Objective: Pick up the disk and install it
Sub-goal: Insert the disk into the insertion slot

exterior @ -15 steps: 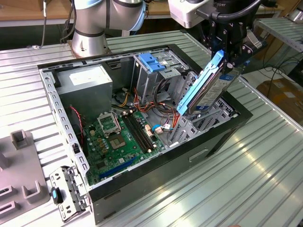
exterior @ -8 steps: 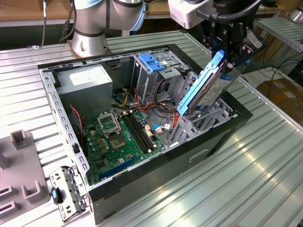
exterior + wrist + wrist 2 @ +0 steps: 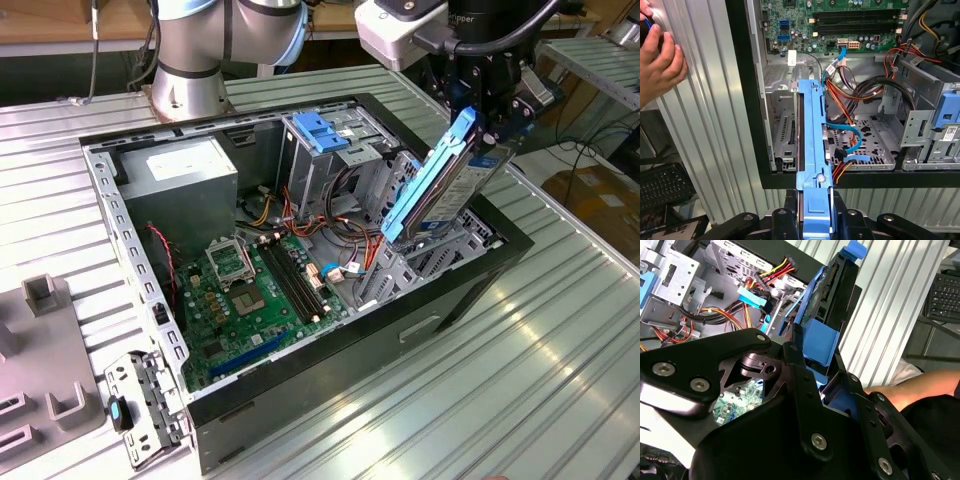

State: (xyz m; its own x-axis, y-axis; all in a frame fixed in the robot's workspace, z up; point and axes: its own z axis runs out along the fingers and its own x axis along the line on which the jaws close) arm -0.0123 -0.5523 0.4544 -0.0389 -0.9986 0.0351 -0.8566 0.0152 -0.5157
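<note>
One disk (image 3: 432, 185) is hanging in the air, tilted, at the end of the open computer case (image 3: 470, 290) that lies toward the exterior view's right. One bright blue rail is running along the edge facing the exterior camera, with the silver-grey metal body just behind it. Its upper end is sitting in the single gripper (image 3: 482, 130), whose jaws are clamped on the disk from both sides. In both wrist views the disk (image 3: 812, 297) (image 3: 812, 140) is stretching away from the gripper (image 3: 825, 375) (image 3: 812, 220), with black fingers pressing on either side of the blue plastic. The lower end is reaching down into the case beside the grey metal drive cage (image 3: 425, 265); I cannot tell whether it is touching the cage.

Inside the case, one green motherboard (image 3: 250, 290) is lying flat on the floor, and bundles of red, yellow and black wires (image 3: 335, 235) are trailing between it and the cage. A thin blue cable (image 3: 856, 142) is curling over the perforated bay floor. One light-blue latch plate (image 3: 318, 130) is standing at the far wall, and one grey power-supply box (image 3: 185, 175) is occupying the corner toward the exterior view's left.

The case is resting on a ribbed metal table (image 3: 560, 340). One arm base (image 3: 195, 60) is standing behind the case. A grey fixture tray (image 3: 40, 350) is lying at the exterior view's left edge.

In the first wrist view, one hand of a person (image 3: 657, 55) is holding a small dark object over the table's edge, and one black keyboard (image 3: 665, 187) is lying below it.
</note>
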